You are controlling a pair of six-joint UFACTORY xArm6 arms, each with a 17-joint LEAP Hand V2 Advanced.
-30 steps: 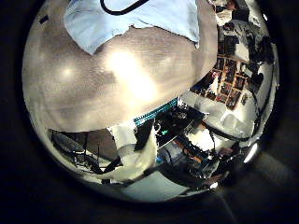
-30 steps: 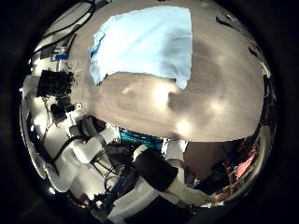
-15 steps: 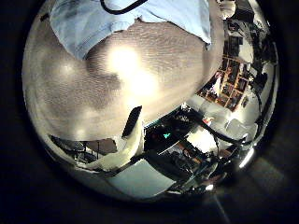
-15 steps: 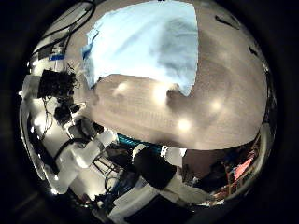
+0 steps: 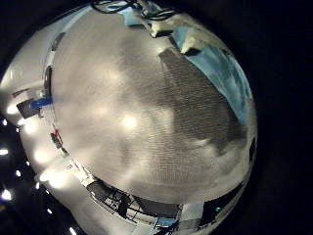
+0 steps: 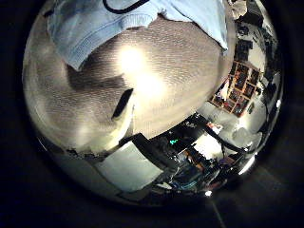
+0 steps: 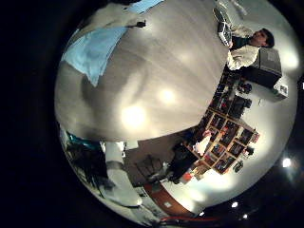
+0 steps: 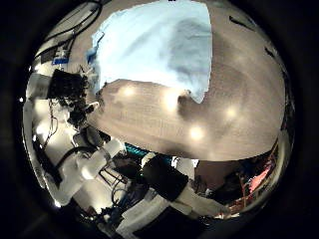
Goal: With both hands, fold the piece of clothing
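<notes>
The piece of clothing lies spread flat on the wooden table, with a ribbed hem along one edge. It fills much of the right thumb side palm view, so that palm is over it. It also shows in the left thumb side palm view, beside bare table. In the left little finger side palm view and the right little finger side palm view it lies at the table's side. A dark part of my left hand reaches in over the table, away from the cloth. My right hand itself shows in part.
The table's edge runs close under the left palm, with equipment and shelves beyond it. The right arm's white body stands past the table edge. Shelves and desks lie beyond the table's other side.
Both palms have come nearer the cloth, which now fills more of both thumb side views. The dark part of the left hand has swung further in over the table.
</notes>
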